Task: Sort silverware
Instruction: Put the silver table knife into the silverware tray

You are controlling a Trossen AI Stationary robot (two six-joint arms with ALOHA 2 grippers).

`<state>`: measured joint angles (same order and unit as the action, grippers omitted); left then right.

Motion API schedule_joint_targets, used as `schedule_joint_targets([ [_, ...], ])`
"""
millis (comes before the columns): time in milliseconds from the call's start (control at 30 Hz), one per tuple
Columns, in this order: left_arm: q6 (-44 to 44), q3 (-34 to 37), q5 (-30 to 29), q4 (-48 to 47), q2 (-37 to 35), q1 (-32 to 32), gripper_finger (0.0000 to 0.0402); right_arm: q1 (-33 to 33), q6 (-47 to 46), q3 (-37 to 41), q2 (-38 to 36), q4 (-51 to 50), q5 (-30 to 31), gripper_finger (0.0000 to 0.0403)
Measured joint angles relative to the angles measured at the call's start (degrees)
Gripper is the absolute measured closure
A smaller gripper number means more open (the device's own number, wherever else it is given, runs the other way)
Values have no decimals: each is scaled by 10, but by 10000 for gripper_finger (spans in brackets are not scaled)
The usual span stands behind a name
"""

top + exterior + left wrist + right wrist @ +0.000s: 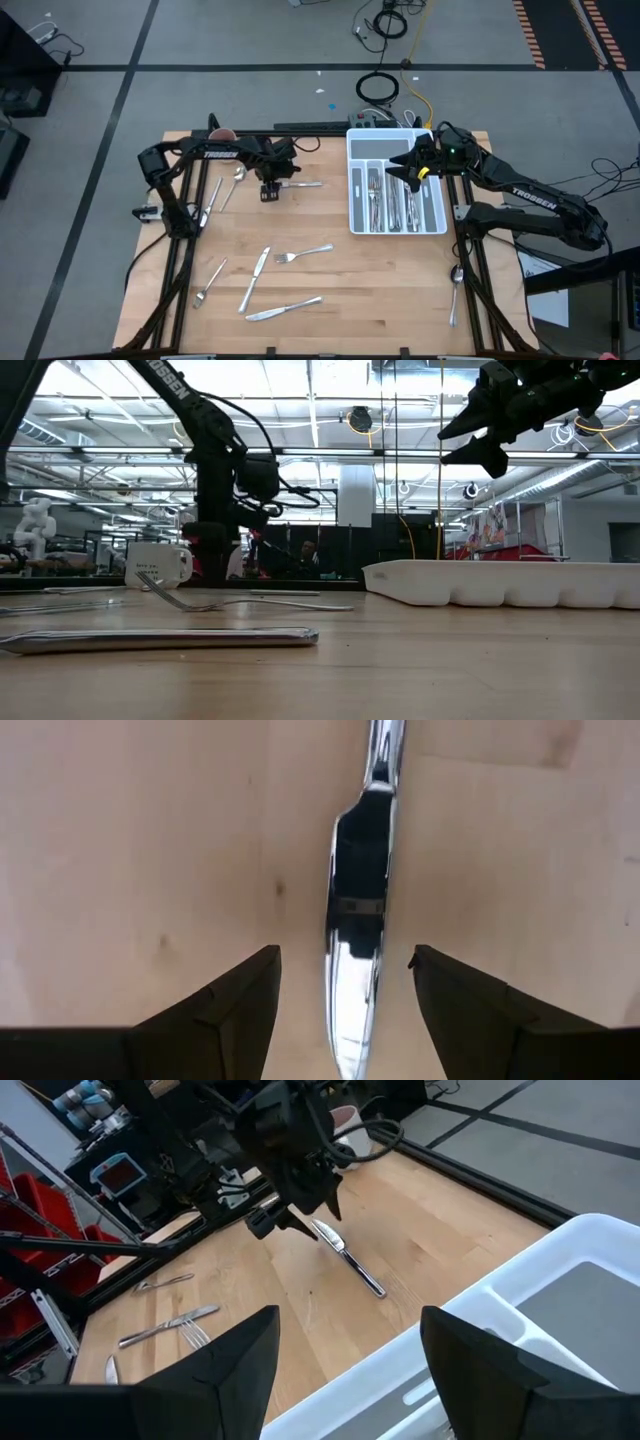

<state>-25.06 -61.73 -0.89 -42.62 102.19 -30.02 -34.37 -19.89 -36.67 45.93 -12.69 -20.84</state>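
Glossy metal knife (358, 910), matt wood table (130, 850)

Two matte black arms bear white TROSSEN lettering, with a green light on the right gripper (408, 170).

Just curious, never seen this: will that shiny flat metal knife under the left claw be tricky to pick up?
Probably a bit. The shiny flat metal table knife lies flush on the wooden table, so the open left gripper gets little edge. Its polished surface looks slippery. It seems stiff, unlikely to bend.

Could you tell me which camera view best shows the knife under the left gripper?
The left wrist view: the knife fills it, between open fingers. The high view shows it small, the right wrist view shows it distant, and the low view barely shows it.
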Motion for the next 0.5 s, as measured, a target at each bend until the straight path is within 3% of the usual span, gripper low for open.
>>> schedule_joint_targets([
  [367, -14, -5, 10, -4, 60, -2, 172, 0, -1, 0, 0, -7, 0, 167],
  [500, -14, -7, -2, 2, 71, -2, 221, 0, -5, 0, 0, -12, 0, 167],
])
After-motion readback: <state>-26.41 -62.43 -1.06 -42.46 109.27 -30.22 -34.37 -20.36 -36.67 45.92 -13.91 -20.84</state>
